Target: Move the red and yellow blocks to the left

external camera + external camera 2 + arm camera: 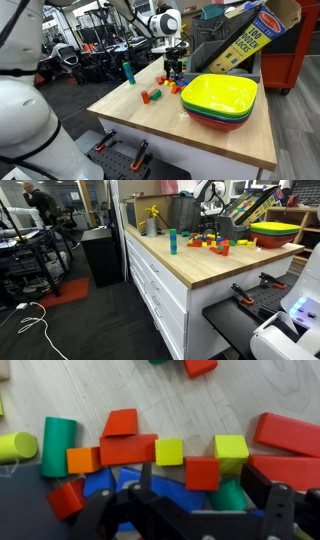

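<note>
with gripper (200, 488) wide open and empty, centre over red block (202, 473), lower straight, close squarely on its flat sides, avoid nudging yellow block (169, 452) just beside.

I am reading only one piece of print here: the yellow box (245, 40) is showing "100" and, below it, what I am taking for "WOOD BLOCKS" in dark letters. The red oval badge (268, 17) at its top is too blurred to read.
</note>
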Controlling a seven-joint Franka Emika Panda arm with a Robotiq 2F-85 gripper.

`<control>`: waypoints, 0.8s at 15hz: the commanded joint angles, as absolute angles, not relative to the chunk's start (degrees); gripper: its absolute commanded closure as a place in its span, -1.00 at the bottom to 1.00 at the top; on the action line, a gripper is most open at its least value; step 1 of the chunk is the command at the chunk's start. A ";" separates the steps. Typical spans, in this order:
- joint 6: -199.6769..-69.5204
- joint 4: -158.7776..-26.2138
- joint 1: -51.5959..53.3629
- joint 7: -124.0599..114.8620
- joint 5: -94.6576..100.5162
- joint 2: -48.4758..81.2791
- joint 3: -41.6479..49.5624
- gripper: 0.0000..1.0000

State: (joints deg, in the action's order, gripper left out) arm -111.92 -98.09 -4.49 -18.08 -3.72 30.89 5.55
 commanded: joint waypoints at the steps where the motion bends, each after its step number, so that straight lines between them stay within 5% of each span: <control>1: -110.85 -95.87 -5.14 -14.92 -4.54 32.07 5.41 -0.17; 8: -111.17 -96.55 -4.99 -13.24 -5.13 31.96 4.74 0.82; 12: -111.27 -98.54 -4.50 -13.84 -4.89 29.65 4.77 0.82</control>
State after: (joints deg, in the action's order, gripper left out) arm -111.91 -97.26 -4.44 -14.92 -3.76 31.76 4.96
